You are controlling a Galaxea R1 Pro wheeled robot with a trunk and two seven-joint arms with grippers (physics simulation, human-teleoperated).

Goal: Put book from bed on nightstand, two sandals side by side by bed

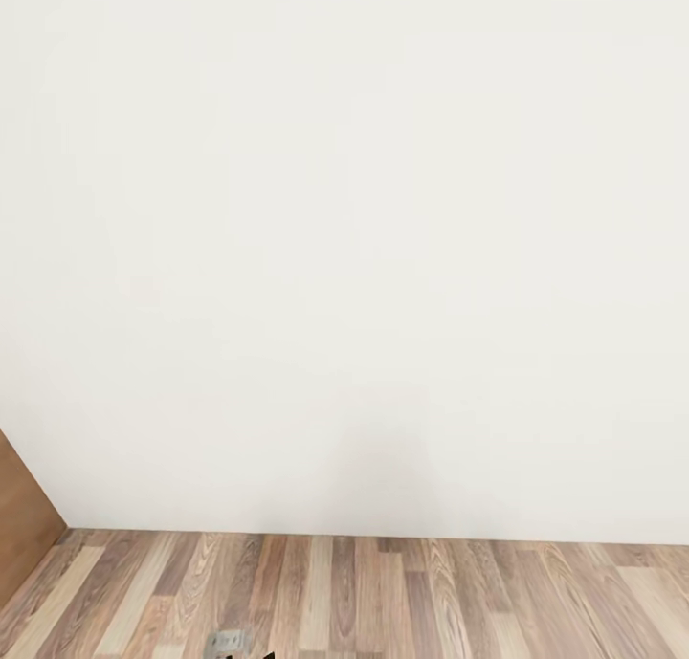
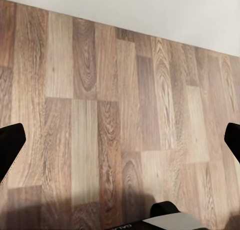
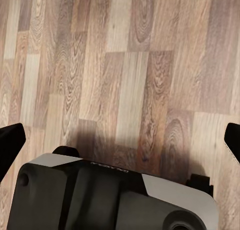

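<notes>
- Head view faces a plain white wall [image 1: 344, 238] that meets a brown wood-plank floor [image 1: 383, 592] along a straight line low in the picture.
- Where that line ends toward the robot's left, a flat brown wooden panel [image 1: 24, 520] stands against the wall, reaching down to the floor; what it belongs to cannot be told.
- Low in the head view, a small grey part of the robot shows above the planks, and just beside it a tiny black tip shows at the picture's edge.
- A faint grey shadow falls on the wall above the floor line, about straight ahead of the robot.
- Left wrist view looks down on the floor, with a strip of the wall beyond it; the left tool [image 2: 120, 140] has its two dark fingertips [image 2: 11, 142] spread wide apart, with bare planks between them and nothing held.
- A black and grey part of the robot's body [image 2: 165, 219] sits on the floor close under the left tool.
- Right wrist view looks down on the floor as well; the right tool [image 3: 120, 140] is likewise spread wide, one dark fingertip [image 3: 10, 142] at each side, holding nothing.
- Under the right tool lies the robot's dark base with its grey shell [image 3: 115, 197], casting a shadow on the planks.
- Book, bed, nightstands and sandals are out of sight from this spot in the bedroom.
</notes>
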